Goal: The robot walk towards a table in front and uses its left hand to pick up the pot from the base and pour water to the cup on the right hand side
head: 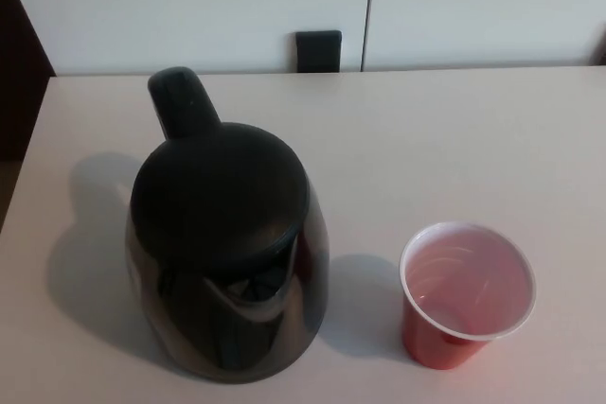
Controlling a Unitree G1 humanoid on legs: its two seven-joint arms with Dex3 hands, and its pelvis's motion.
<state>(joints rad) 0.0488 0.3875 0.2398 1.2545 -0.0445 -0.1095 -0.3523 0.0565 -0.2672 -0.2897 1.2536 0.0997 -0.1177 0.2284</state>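
Black pot (227, 248) upright (handle rearward), red cup (467, 295) near.

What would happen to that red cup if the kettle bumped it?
The red cup looks thin-walled and empty, so probably very light; a nudge from the kettle would likely slide or tip it. Its narrower bottom suggests it topples easily.
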